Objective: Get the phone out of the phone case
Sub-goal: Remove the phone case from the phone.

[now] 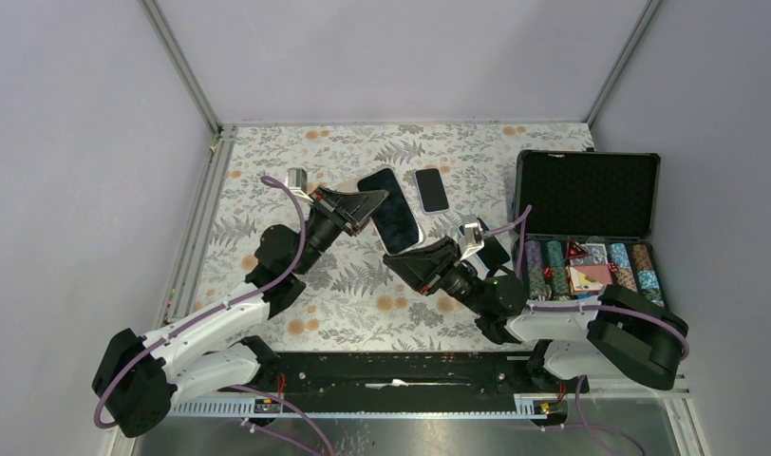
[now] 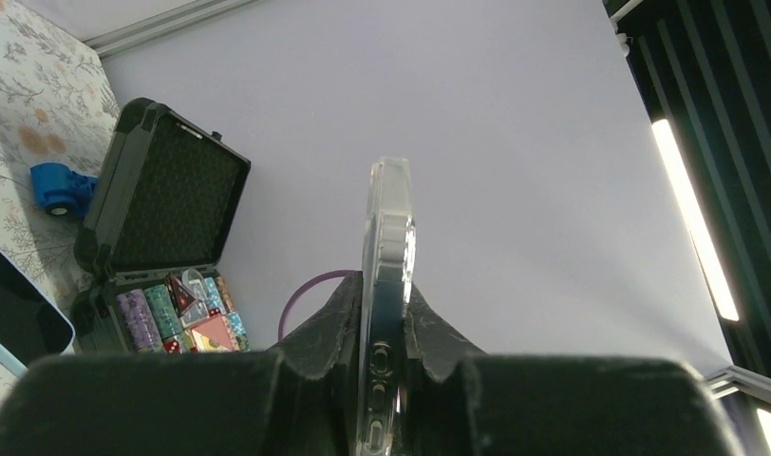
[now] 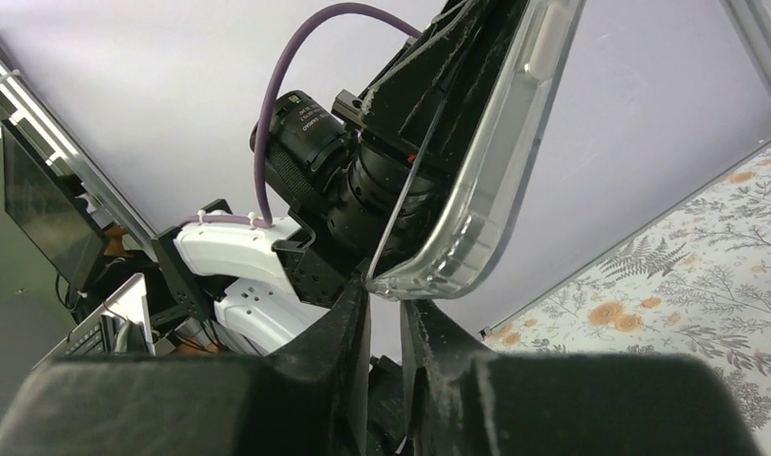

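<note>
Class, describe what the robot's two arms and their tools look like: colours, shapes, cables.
The left arm and right arm have white shells between chunky black joints. A purple cable loops along each. The left tool and right tool are black, tapering wedges with rough-textured fingers.

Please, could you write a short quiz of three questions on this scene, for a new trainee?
1. True or false: the left gripper is clamped on the edge of the clear case.
2. Where is the loose phone? A) on the floor; B) flat on the table, beyond the held case; C) standing on its edge.
3. Fill in: the lid of the chip box is ____.
Key: 1 true; 2 B; 3 open.
</note>
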{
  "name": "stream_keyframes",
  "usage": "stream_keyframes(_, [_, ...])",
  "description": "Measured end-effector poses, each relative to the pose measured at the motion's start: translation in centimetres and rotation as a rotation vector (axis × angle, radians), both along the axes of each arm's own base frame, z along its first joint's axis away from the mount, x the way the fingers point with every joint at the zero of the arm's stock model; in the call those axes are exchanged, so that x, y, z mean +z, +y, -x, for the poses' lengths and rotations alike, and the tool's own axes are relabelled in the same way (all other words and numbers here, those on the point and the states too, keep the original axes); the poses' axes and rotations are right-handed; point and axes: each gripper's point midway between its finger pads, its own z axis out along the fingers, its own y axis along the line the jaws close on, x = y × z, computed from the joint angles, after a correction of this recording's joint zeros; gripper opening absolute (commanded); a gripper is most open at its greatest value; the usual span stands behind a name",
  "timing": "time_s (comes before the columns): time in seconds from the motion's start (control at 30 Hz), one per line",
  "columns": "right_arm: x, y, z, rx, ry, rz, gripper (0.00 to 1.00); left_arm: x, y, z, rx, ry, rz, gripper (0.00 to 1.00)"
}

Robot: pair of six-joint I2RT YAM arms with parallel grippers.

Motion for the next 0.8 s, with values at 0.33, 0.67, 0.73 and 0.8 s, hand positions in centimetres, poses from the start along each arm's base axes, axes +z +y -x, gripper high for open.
stream_keyframes(0.33, [-12.8, 0.1, -4.2, -0.152, 0.139, 0.367, 0.0, 6.0, 0.4, 5.8, -0.215, -0.088, 0.213, 0.0])
stream_keyframes(0.67, [-4.7, -1.0, -1.6, -0.091, -0.045, 0.2, 0.79, 5.6, 1.1, 5.6, -0.146, -0.119, 0.152, 0.0])
stream_keyframes(0.73, [-2.8, -1.4, -0.7, -0.067, -0.087, 0.158, 0.8, 5.3, 1.2, 5.2, -0.113, -0.124, 0.126, 0.0])
stream_keyframes(0.8, [-1.3, -1.8, 0.3, -0.039, -0.123, 0.131, 0.8, 4.9, 1.3, 4.6, -0.083, -0.129, 0.106, 0.0])
